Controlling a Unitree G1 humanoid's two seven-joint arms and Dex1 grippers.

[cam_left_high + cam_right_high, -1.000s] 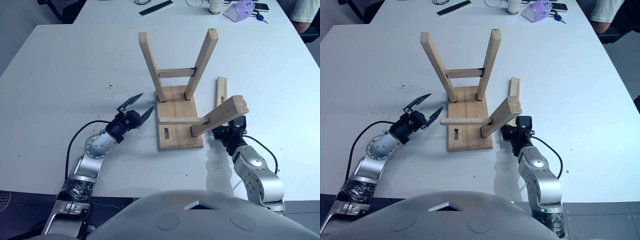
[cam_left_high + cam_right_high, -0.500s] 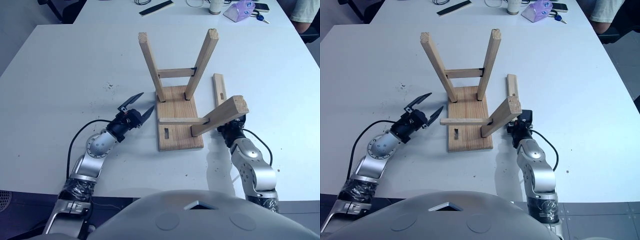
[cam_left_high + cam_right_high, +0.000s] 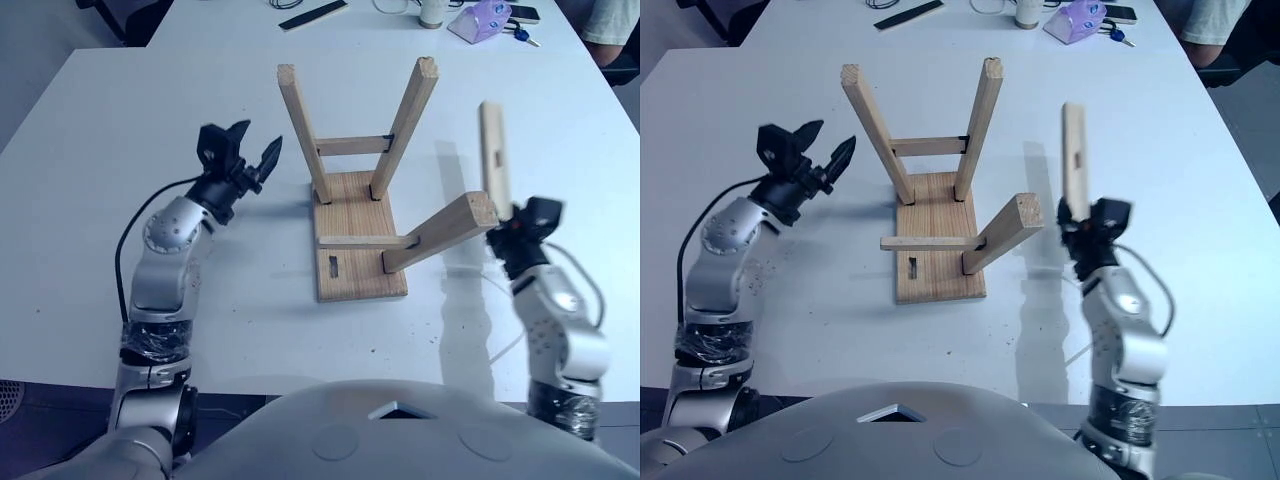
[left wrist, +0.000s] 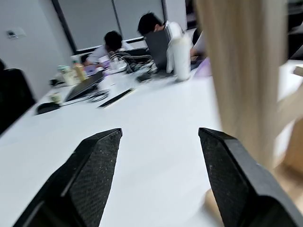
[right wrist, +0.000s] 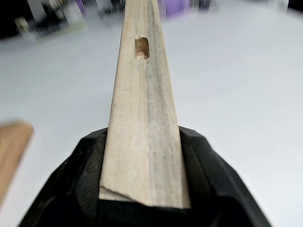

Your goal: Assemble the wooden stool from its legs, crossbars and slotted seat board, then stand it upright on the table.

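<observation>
The slotted seat board (image 3: 358, 262) lies flat on the white table (image 3: 120, 120). Two legs (image 3: 303, 135) (image 3: 402, 128) stand in it, joined by a crossbar (image 3: 350, 146). A third leg (image 3: 440, 232) leans at the board's right edge with a second crossbar (image 3: 365, 241) stuck in it. Right of the board, my right gripper (image 3: 512, 230) is shut on a fourth leg (image 3: 490, 155) and holds it roughly level above the table; its peg hole (image 5: 141, 48) faces the wrist camera. My left gripper (image 3: 248, 158) hangs open in the air left of the standing legs, with one leg (image 4: 241, 71) close beside its fingers (image 4: 94, 170).
At the table's far edge lie a black strip (image 3: 312, 15), a white cup (image 3: 431, 12), a purple pouch (image 3: 482, 20) and a phone (image 3: 521, 14). Dark specks (image 3: 218, 175) mark the table left of the board. A cable (image 3: 500, 345) trails under my right arm.
My right gripper has lifted the loose leg off the table and moved it farther right, still roughly level. My left arm has risen from the near table up beside the standing legs, still open.
</observation>
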